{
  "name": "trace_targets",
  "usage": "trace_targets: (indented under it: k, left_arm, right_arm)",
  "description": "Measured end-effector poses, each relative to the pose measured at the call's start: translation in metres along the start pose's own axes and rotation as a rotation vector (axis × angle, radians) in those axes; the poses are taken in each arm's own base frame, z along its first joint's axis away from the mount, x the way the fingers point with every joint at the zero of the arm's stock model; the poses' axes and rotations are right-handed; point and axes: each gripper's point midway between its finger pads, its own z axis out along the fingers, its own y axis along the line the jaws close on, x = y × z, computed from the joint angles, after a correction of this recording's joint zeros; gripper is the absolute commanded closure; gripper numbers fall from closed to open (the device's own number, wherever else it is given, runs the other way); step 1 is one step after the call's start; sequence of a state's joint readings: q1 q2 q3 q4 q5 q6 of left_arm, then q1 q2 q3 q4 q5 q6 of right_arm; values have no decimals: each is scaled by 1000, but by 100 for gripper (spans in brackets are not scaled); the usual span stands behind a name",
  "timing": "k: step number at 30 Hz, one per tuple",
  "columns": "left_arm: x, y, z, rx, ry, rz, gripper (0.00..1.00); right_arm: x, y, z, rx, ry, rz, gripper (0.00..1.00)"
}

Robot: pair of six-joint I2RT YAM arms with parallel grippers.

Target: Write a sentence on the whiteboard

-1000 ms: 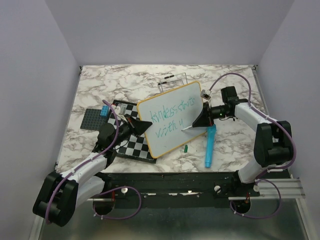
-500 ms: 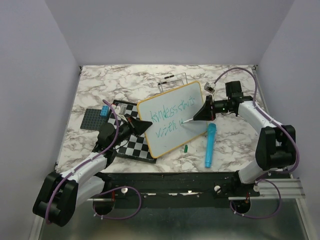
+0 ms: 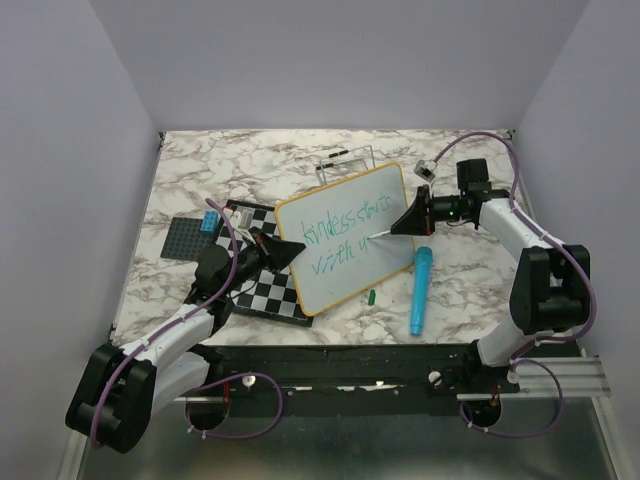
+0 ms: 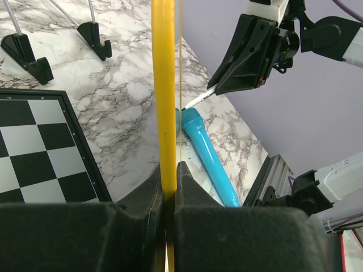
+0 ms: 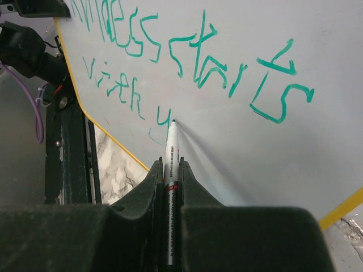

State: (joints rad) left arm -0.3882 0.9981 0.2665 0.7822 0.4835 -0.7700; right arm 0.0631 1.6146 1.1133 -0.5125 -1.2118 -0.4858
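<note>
right claw [image 5: 172, 165], pointing left, pinches a marker [image 5: 171, 141] tip-first against the whiteboard [image 3: 386, 196]; left claw [image 4: 169, 173] clamps its frame [image 4: 164, 85].

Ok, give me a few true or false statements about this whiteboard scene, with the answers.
1. The left gripper is clamped on the whiteboard's yellow edge. True.
2. The right gripper is open and empty. False: it is shut on a marker, whose tip is at the board.
3. The lettering is red. False: it is green.
4. A blue tube lies on the table to the right of the whiteboard. True.
5. The second line reads "with you". False: only "with y" shows.
</note>
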Motion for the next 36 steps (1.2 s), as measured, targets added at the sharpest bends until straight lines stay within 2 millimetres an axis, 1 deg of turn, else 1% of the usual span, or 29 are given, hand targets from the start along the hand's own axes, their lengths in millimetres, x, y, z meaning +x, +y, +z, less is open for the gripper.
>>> trace_targets:
  k: [13, 22, 30, 31, 32, 36]
  left_arm:
    - [0, 0, 0, -2, 1, -2, 100]
    - [0, 1, 0, -3, 1, -2, 100]
    - [0, 1, 0, -3, 2, -3, 100]
    - [0, 1, 0, -3, 2, -3, 100]
    - [0, 1, 0, -3, 2, -2, 100]
    - [0, 1, 0, -2, 1, -2, 100]
  right_arm:
    - [-3, -6, 1, 16, -7, 29, 99]
    - [-5, -16, -10, 52, -28, 41, 99]
    - [0, -16, -11, 52, -19, 26, 99]
    - [2, -16, -11, 51, -17, 25, 99]
    - [8, -14, -10, 46, -6, 31, 99]
    - [13, -13, -10, 40, 3, 35, 99]
